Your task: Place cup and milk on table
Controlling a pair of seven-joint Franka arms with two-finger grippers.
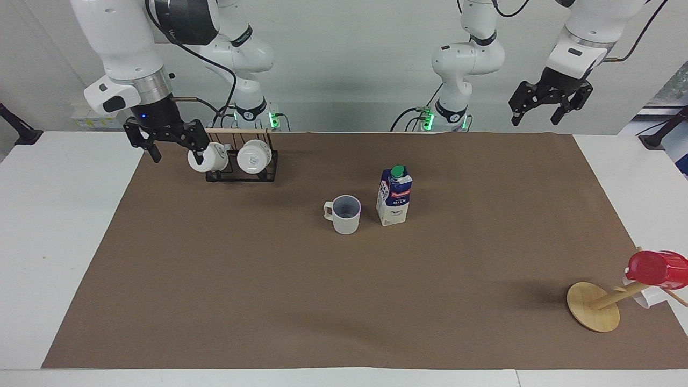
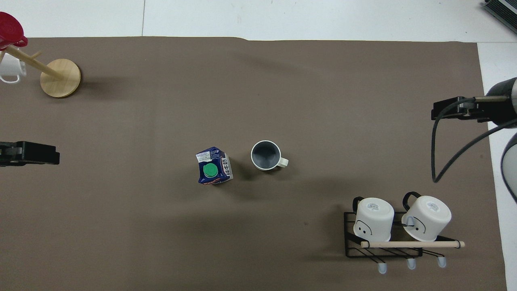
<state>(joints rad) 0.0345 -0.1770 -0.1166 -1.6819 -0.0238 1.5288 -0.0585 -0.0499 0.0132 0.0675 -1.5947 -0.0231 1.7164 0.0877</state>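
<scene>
Cup (image 1: 345, 214): upright on the brown paper sheet (image 1: 269, 279) near mid-table, mouth up, blue-grey inside showing; handle at 9 o'clock in the facing view, at 3 o'clock in the overhead view.
Milk (image 1: 394, 195): upright just beside the cup, apart from it, toward the left arm's end of the table; at 3 o'clock from the cup in the facing view; green cap on top, taller than the cup.
Table (image 1: 48, 215): white top, bare at both ends, paper sheet across the middle.
Left gripper (image 1: 549, 107): raised high over the robots' edge of the table at the left arm's end, at 2 o'clock from the milk in the facing view; fingers spread wide, holding nothing.
Right gripper (image 1: 173, 150): high over the paper's edge at the right arm's end, beside the black wire rack (image 1: 242, 171); at 10 o'clock from the cup in the facing view; fingers wide apart, empty.
Rack: two glossy white mugs (image 2: 373, 218) hung on it, wooden bar across.
Wooden stand (image 1: 594, 306): upright at 4 o'clock from the milk in the facing view, red cup (image 1: 657, 269) on its peg.
</scene>
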